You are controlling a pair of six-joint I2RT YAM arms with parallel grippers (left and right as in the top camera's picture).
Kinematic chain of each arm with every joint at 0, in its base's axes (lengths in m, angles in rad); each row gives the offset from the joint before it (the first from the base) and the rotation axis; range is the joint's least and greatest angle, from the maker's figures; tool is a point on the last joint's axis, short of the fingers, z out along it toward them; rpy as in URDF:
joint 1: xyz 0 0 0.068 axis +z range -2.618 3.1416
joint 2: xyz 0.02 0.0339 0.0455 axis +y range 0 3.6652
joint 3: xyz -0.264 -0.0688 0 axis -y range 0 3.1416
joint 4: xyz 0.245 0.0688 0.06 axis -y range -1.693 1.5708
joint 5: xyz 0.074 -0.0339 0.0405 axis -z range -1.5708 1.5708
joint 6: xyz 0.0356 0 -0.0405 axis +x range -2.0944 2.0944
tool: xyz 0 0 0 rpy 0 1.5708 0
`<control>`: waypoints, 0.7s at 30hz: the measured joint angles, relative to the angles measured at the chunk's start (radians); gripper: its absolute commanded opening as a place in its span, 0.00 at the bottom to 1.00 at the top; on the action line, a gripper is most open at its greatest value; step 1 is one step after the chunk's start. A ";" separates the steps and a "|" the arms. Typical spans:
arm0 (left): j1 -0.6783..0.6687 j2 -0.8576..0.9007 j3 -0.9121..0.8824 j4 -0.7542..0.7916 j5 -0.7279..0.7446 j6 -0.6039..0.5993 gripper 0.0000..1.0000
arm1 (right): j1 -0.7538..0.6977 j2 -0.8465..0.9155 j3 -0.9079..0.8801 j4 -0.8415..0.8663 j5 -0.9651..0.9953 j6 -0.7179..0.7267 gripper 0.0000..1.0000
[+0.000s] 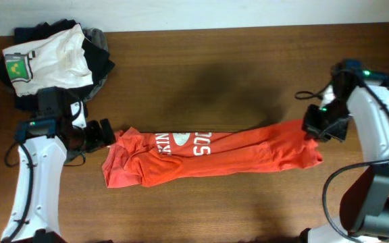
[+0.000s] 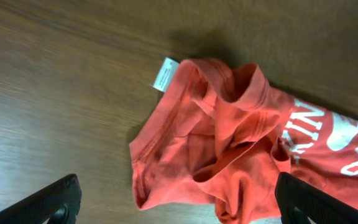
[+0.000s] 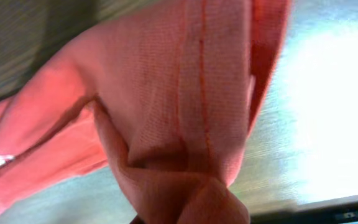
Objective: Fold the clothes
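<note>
The clothes, a red-orange T-shirt (image 1: pixel 208 156) with white lettering, lie bunched in a long band across the wooden table. My left gripper (image 1: pixel 107 135) hovers open at the shirt's collar end. In the left wrist view the crumpled collar (image 2: pixel 229 143) and white neck tag (image 2: pixel 165 73) lie ahead of the left gripper (image 2: pixel 176 190), and its black fingers (image 2: pixel 55 202) stand wide apart, touching nothing. My right gripper (image 1: pixel 314 125) is shut on the shirt's right end. In the right wrist view gathered cloth (image 3: pixel 185 93) fills the frame and hides the right gripper (image 3: pixel 185 219).
A pile of other garments sits at the back left corner: a white T-shirt with a green-yellow print (image 1: pixel 46 61) on top of black and grey ones (image 1: pixel 98 54). A black cable (image 1: pixel 309 94) loops beside the right arm. The table's far edge runs along the top.
</note>
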 measured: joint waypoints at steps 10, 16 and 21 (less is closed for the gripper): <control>0.000 0.000 -0.043 0.031 0.024 0.000 0.99 | 0.368 -0.001 0.000 0.073 0.016 0.024 0.04; 0.000 0.000 -0.043 0.029 0.024 0.000 0.99 | 0.489 0.022 0.000 0.105 0.015 0.080 0.04; 0.000 0.000 -0.043 0.024 0.027 0.000 0.99 | 0.575 0.057 -0.029 0.213 -0.018 0.139 0.04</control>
